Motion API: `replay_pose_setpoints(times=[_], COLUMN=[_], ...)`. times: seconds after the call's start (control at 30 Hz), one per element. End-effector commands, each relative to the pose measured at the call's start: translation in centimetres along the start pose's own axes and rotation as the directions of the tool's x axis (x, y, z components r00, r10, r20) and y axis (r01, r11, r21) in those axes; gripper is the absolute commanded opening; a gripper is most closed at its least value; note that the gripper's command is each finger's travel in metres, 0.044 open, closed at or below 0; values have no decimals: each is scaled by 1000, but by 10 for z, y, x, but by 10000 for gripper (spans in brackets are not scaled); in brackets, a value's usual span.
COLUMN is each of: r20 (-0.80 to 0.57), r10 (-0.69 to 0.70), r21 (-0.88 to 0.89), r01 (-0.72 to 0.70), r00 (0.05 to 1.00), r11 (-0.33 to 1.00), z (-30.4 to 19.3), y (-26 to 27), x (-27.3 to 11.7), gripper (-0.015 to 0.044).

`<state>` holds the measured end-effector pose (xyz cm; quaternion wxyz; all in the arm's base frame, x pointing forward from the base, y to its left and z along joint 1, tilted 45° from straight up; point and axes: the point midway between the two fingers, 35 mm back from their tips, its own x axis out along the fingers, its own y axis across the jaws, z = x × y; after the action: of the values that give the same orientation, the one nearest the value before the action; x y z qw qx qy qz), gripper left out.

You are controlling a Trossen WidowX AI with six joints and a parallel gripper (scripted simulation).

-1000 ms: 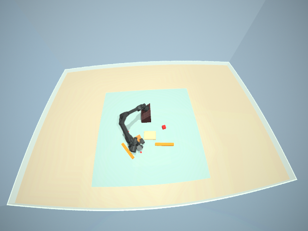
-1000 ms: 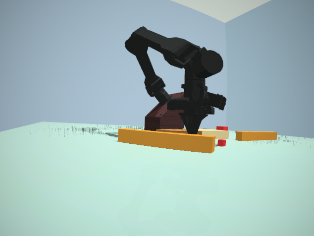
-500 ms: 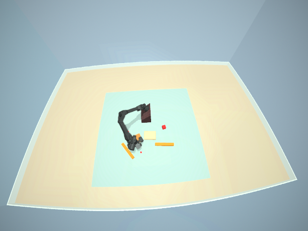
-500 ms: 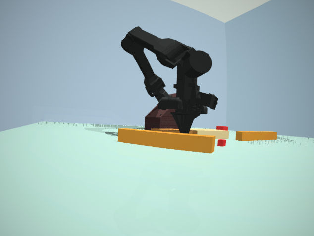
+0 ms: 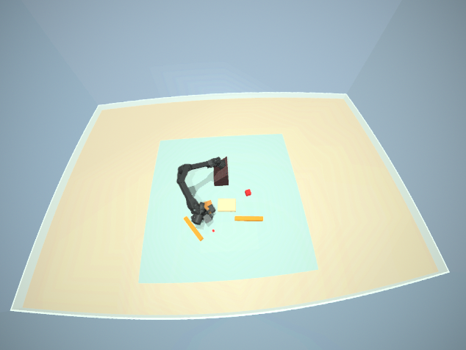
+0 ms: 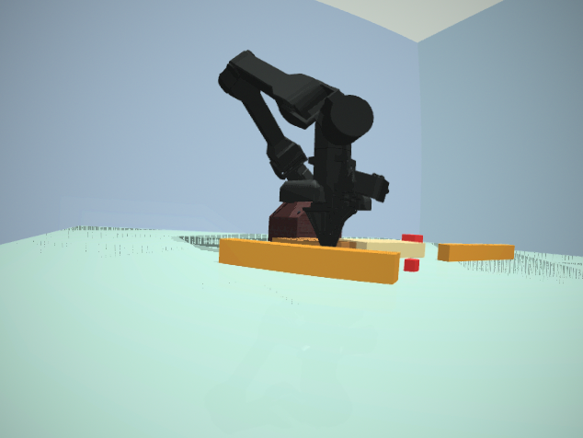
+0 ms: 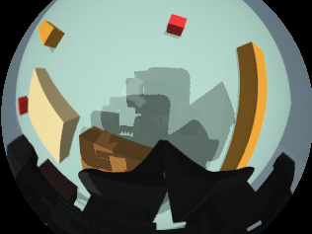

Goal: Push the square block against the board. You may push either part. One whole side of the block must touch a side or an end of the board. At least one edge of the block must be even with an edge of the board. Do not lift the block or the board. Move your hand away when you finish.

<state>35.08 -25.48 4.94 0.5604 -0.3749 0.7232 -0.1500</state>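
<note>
The square block, flat and orange-brown (image 5: 208, 204) (image 6: 348, 244) (image 7: 91, 157), lies turned at an angle to the board and is partly hidden by the hand. The cream board (image 5: 226, 204) (image 6: 395, 248) (image 7: 46, 115) lies flat to its right in the top view. In the wrist view the block lies near one end of the board, with their sides not parallel; whether a corner touches cannot be told. My gripper (image 6: 327, 244) (image 7: 162, 143) is shut and empty, pointing down low beside the block's near side. Contact between the fingertips and the block is unclear.
One orange bar (image 5: 193, 229) (image 6: 308, 260) (image 7: 254, 108) lies near the hand, another (image 5: 248, 218) (image 6: 475, 252) beyond the board. A small red cube (image 5: 213, 230) (image 6: 411, 264) (image 7: 177, 25) lies near the hand, a larger one (image 5: 248, 192) past the board. A dark wedge (image 5: 221, 175) stands behind.
</note>
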Motion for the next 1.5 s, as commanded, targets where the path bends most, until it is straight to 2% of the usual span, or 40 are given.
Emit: replay_pose_setpoints(times=[0.0,0.6,1.47], r20=[-12,-14,-12], r10=[7,8,7], r21=[-7,-8,-7], r01=[-7,-8,-7], r00=[1000,1000,1000], r11=[1000,1000,1000], z=[-12,-41,-4], y=[3,7,3], x=[3,3,3], gripper=[0,0,0])
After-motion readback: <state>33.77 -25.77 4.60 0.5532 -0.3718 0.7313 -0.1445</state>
